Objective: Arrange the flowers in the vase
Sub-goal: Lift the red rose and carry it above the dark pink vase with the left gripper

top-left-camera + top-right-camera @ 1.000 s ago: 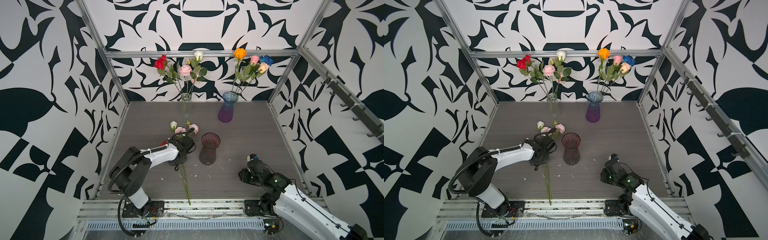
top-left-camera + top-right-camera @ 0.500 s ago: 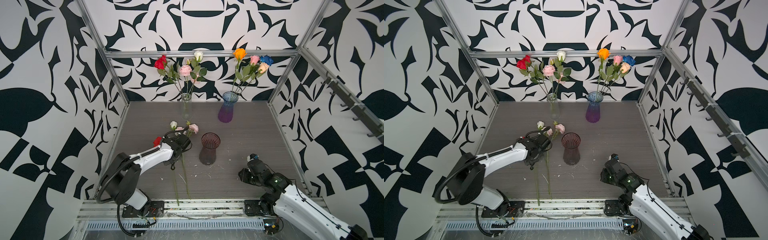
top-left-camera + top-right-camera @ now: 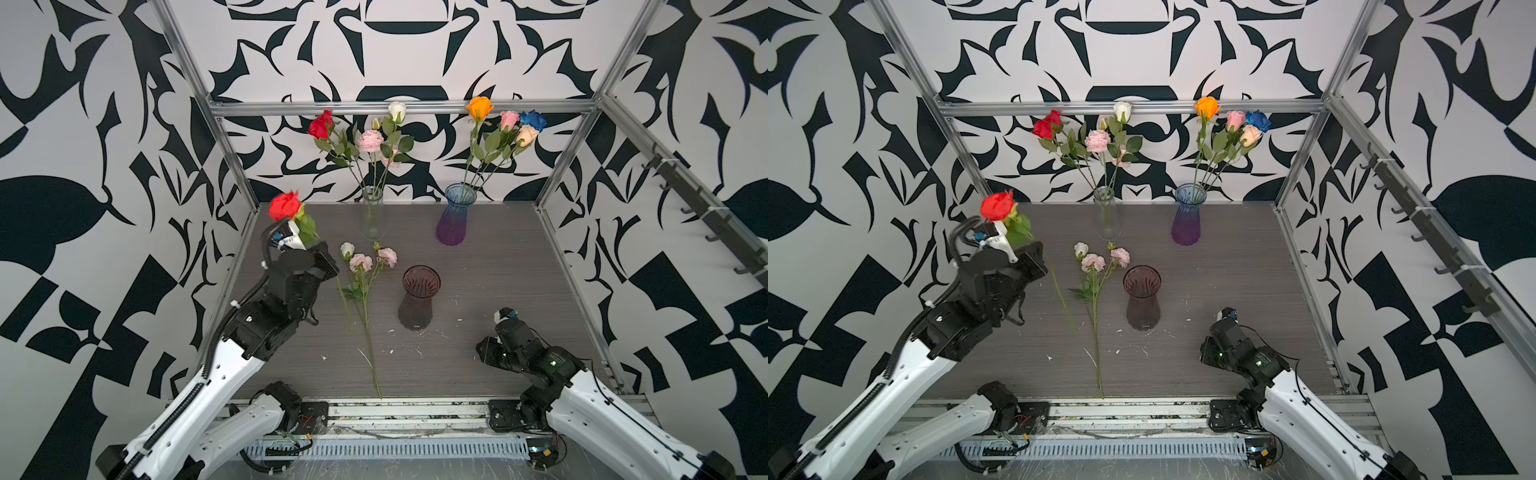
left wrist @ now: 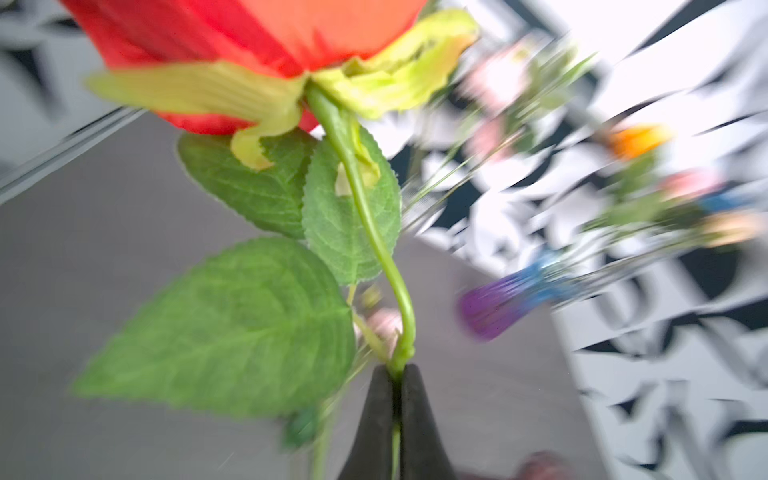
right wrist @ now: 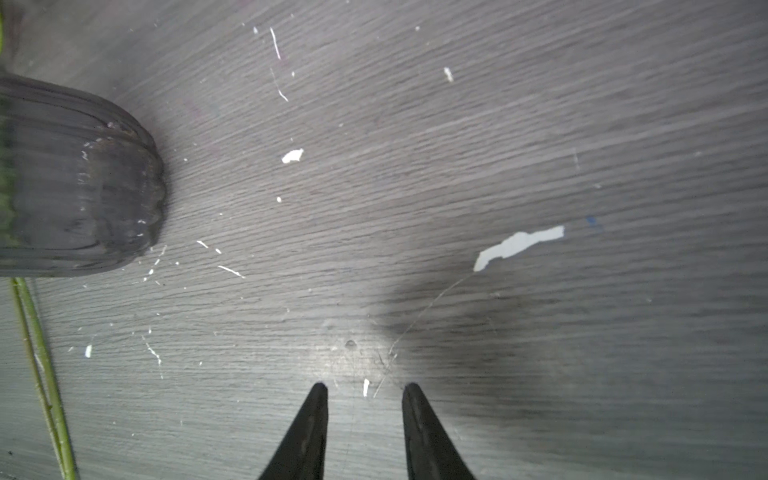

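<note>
My left gripper (image 4: pixel 397 370) is shut on the green stem of a red rose (image 4: pixel 249 54), just below its leaves. In both top views it holds this rose (image 3: pixel 284 205) upright, high over the table's left side, with the stem (image 3: pixel 1061 291) hanging below. A spray of pale pink blooms and a white bud (image 3: pixel 365 266) lies on the table beside the dark smoky vase (image 3: pixel 419 299). This vase (image 3: pixel 1142 299) stands empty mid-table. My right gripper (image 5: pixel 363 388) is open over bare table at the front right, to the right of the vase (image 5: pixel 79 174), with nothing between its fingers.
At the back stand a clear glass vase (image 3: pixel 372 216) with red, white and pink flowers and a blue-purple vase (image 3: pixel 453 220) with orange, pink, blue and peach roses. Metal frame posts line the table's sides; a rail (image 3: pixel 415 409) runs along the front.
My left gripper has shut on the red rose's stem and lifted it off the table, up and to the left. The right arm has not moved.
</note>
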`<action>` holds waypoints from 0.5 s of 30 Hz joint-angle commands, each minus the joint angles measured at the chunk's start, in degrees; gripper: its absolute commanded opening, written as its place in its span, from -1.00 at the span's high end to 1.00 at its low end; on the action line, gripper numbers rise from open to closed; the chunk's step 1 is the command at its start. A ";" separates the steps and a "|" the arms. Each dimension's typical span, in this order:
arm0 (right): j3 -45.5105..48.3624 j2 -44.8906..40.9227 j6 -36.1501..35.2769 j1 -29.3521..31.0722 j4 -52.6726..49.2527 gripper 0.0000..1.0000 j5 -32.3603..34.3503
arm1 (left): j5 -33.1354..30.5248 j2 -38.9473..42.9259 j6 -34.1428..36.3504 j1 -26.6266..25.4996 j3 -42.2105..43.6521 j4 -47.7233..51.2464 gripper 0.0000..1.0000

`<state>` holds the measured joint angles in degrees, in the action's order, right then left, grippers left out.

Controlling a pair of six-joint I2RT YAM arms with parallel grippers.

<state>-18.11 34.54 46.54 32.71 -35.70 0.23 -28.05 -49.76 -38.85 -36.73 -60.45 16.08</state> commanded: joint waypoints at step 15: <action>0.26 -3.77 0.12 0.25 -1.71 0.32 -0.23 | 24.88 -27.65 13.09 -7.16 -21.43 -35.43 1.00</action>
<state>-18.04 32.25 46.57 32.71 -36.45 -0.03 -5.61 -77.23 -29.08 -42.44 -80.99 -14.11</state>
